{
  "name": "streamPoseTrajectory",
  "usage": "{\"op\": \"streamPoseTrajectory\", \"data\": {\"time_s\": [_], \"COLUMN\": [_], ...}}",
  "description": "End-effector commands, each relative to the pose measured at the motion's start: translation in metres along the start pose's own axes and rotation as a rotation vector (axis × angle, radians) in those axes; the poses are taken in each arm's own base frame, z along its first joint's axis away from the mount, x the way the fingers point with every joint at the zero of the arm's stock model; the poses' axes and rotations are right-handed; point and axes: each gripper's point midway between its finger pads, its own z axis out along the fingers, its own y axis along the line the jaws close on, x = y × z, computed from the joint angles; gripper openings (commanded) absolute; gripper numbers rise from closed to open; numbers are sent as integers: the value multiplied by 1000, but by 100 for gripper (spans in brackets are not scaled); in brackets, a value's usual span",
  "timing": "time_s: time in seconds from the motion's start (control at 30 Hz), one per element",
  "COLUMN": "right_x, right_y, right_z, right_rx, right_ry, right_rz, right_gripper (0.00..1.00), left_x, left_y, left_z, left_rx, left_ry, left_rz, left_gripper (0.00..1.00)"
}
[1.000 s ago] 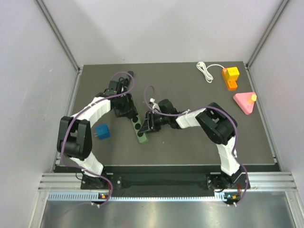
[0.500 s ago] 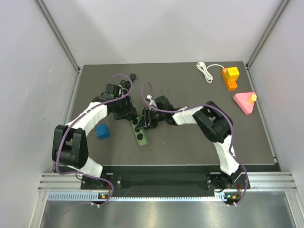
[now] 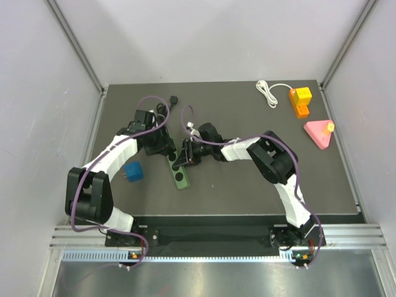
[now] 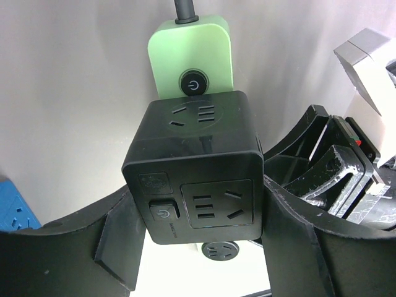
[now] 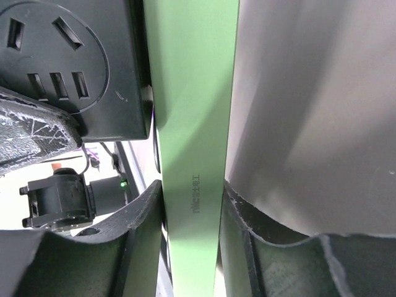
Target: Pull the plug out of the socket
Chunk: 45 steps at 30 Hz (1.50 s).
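The plug (image 4: 195,167) sits in the strip (image 3: 182,176), near its far end. Left jaws, half open, clasp the plug's sides; right jaws pinch the strip through its thickness, just beside. The pull runs upward, off the strip's face.

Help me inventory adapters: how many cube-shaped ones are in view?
2. The black cube adapter sits on the green power strip, gripped by the left gripper; the blue cube adapter lies left of the strip.
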Motion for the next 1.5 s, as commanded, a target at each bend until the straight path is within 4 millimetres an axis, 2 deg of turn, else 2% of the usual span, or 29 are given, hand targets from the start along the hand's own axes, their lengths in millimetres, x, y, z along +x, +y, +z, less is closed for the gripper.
{"op": "streamPoseTrajectory", "data": {"time_s": [0.0,0.07,0.17,0.33,0.43,0.7,0.8,0.9,1.0,1.03,1.17,1.33,1.37,1.47], "right_x": [-21,-24,-24,-25,-29,-38,-41,-42,-45,-41,-41,-40,-41,-39], "right_y": [-34,-32,-29,-29,-21,-25,-27,-33,-50,-59,-84,-89,-89,-91], "right_z": [8,9,9,9,6,2,5,7,7,6,1,-3,-3,-4], "right_rx": [105,87,49,-9,-71,-78,-66,-51,21,60,173,228,239,266], "right_ry": [-107,-117,-120,-120,-139,-161,-165,-173,-200,-196,-228,-263,-266,-264], "right_rz": [-8,-7,13,46,45,65,79,95,143,175,247,270,270,286], "right_gripper": [36,42,46,48,52,53,49,39,2,0,0,0,0,0], "left_x": [-6,-6,-6,-8,-7,-5,-5,-4,0,1,4,8,8,7], "left_y": [-39,-38,-39,-42,-41,-47,-47,-49,-51,-51,-48,-28,-29,-56], "left_z": [-27,-27,-28,-30,-29,-29,-30,-30,-31,-31,-34,-38,-40,-50], "left_rx": [168,167,167,179,178,210,211,220,241,249,246,108,103,239], "left_ry": [-38,-39,-32,-35,-33,-25,-22,-16,-9,-6,-37,-18,-12,14], "left_rz": [19,22,24,24,19,8,9,7,12,25,46,-81,-104,-155], "left_gripper": [0,0,0,0,0,0,0,0,0,0,0,0,0,0]}}
